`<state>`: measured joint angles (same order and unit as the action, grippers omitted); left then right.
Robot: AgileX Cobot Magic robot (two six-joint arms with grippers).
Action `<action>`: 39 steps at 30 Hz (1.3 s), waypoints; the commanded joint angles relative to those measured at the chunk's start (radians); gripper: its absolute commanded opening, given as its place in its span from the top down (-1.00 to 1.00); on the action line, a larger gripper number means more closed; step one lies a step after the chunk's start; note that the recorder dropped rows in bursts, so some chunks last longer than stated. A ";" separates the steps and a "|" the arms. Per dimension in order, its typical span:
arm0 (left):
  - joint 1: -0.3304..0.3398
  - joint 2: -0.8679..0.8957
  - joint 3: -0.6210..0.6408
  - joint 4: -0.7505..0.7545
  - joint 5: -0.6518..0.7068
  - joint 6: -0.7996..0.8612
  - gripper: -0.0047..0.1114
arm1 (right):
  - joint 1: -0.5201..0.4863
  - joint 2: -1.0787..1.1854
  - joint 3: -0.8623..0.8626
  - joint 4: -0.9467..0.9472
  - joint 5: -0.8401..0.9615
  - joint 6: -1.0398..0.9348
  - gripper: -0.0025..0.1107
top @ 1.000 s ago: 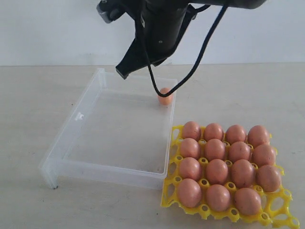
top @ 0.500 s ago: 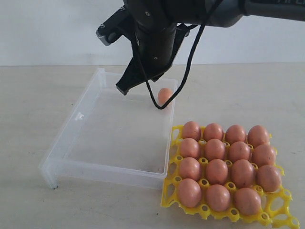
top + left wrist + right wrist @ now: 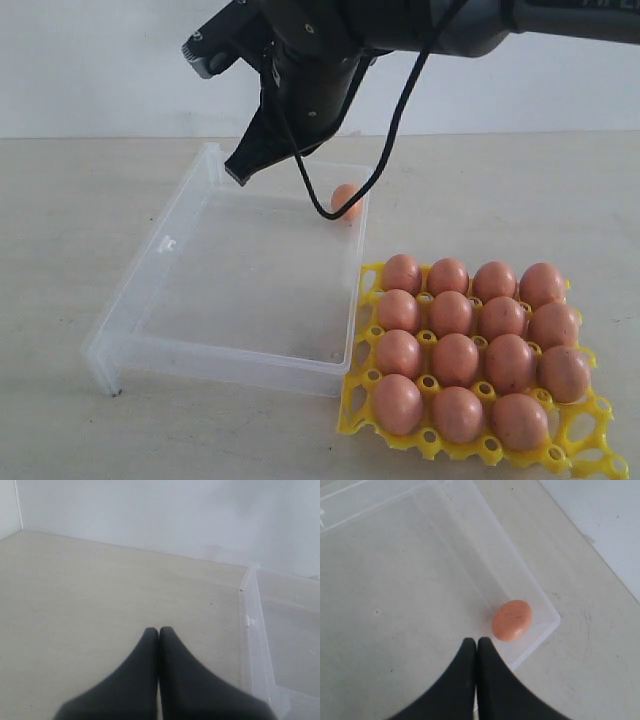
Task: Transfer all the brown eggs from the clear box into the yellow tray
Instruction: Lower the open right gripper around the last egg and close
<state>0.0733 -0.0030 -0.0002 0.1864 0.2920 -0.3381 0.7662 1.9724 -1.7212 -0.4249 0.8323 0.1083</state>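
In the far corner of the clear box (image 3: 160, 250), on the side facing the yellow tray (image 3: 592, 458), one brown egg (image 3: 347, 200) is lying on its side against the walls. It is the only one remaining in the box. Fifteen eggs (image 3: 455, 358) are sitting in the tray, and one cup (image 3: 575, 425) at the near right corner is standing empty.

The right hand (image 3: 238, 173) is hanging above the far edge of the box with its fingers pressed together and gripping nothing. In the exterior view the egg is lying to the tray side of the fingertips and lower. A black cable (image 3: 390, 150) is looping in front of part of it.

In the right wrist view the hand (image 3: 476, 641) is pointing into the box, and the egg (image 3: 512, 619) is resting just ahead of the tips and slightly off their line. Its long axis is running obliquely to the seam between the fingers and toward the box corner.

The left hand (image 3: 159, 630) is also closed and empty, hovering over bare surface (image 3: 60, 200) outside the box wall (image 3: 255, 645) that carries the latch tab. The egg is not appearing in that view.

Judgement: the right arm is the nearer one. Its fingers are needing to part, shift toward the corner and turn to straddle the egg's short side. The two walls are leaving little room there.
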 commanded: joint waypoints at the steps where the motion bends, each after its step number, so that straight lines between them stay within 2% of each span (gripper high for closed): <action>1: -0.005 0.003 0.000 -0.007 0.001 -0.007 0.99 | -0.001 -0.005 -0.006 -0.006 -0.031 -0.008 0.96; 6: -0.005 0.003 0.000 -0.007 0.001 -0.007 0.99 | -0.039 0.010 -0.010 0.014 -0.042 0.013 0.96; 12: -0.005 0.003 0.000 -0.007 0.001 -0.007 0.99 | -0.155 0.105 -0.081 0.274 0.170 -0.077 0.96; 15: -0.005 0.003 0.000 -0.007 0.001 -0.007 0.99 | -0.179 0.130 -0.087 0.333 0.205 -0.115 0.96; 32: -0.005 0.003 0.000 -0.007 0.001 -0.007 0.99 | -0.179 0.132 -0.087 0.395 -0.026 -0.119 0.96; 35: -0.005 0.003 0.000 -0.007 0.001 -0.007 0.99 | -0.177 0.132 -0.087 0.425 -0.023 -0.227 0.96; 39: -0.005 0.003 0.000 -0.007 0.001 -0.007 0.99 | -0.175 0.132 -0.087 0.546 0.041 -0.480 0.96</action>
<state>0.0733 -0.0030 -0.0002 0.1864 0.2920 -0.3381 0.5885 2.1124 -1.8018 0.0527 0.8330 -0.2212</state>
